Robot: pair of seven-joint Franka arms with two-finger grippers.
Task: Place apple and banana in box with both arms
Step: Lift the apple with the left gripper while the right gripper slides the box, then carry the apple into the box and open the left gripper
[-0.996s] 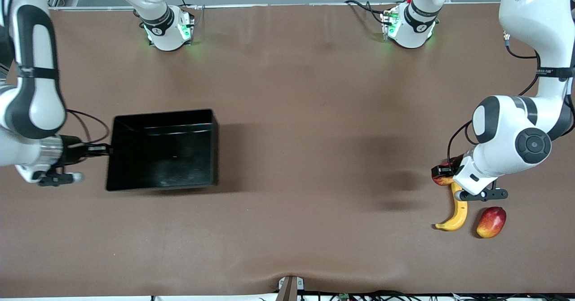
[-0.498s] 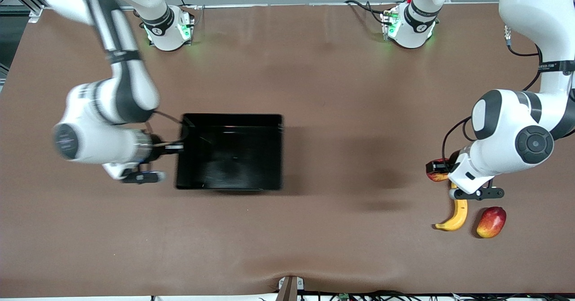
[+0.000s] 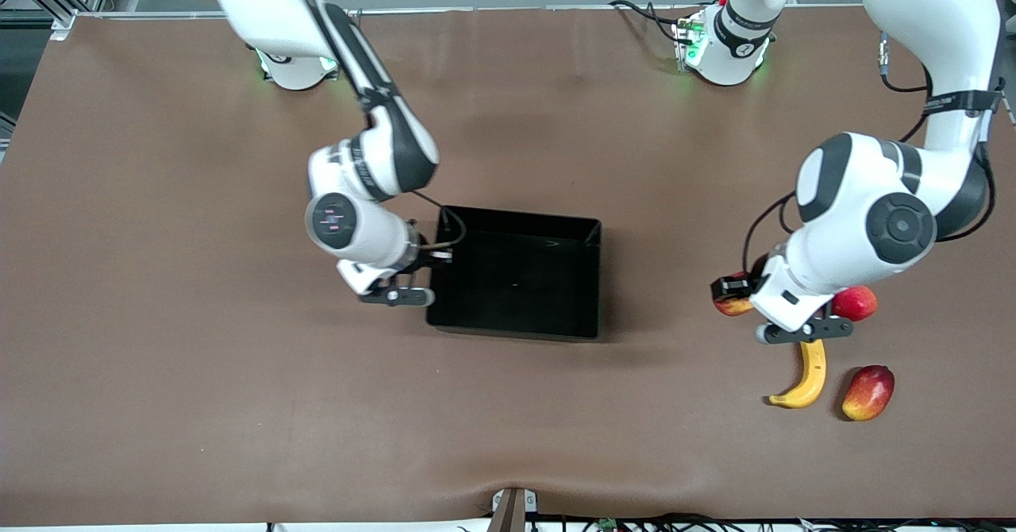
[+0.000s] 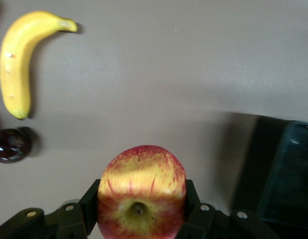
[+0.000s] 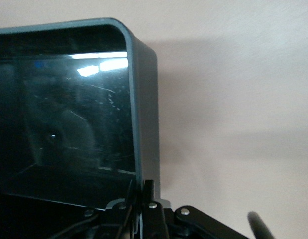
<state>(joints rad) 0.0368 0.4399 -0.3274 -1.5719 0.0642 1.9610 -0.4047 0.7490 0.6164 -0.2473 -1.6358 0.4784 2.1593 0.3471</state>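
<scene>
The left end effector (image 4: 139,221) grips the apple (image 4: 142,191) above the worktop (image 3: 159,373), near the banana (image 3: 803,375) lying there. The right end effector (image 5: 142,199) is clamped on the wall of the box (image 3: 591,278), which sits mid-worktop.

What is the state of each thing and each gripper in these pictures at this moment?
apple: held in the left gripper, lifted off the table.
banana: lying on the table, untouched.
box: empty, its wall pinched by the right gripper.
mango: lying beside the banana, toward the left arm's end.
plain red fruit: on the table, partly hidden under the left arm.
</scene>
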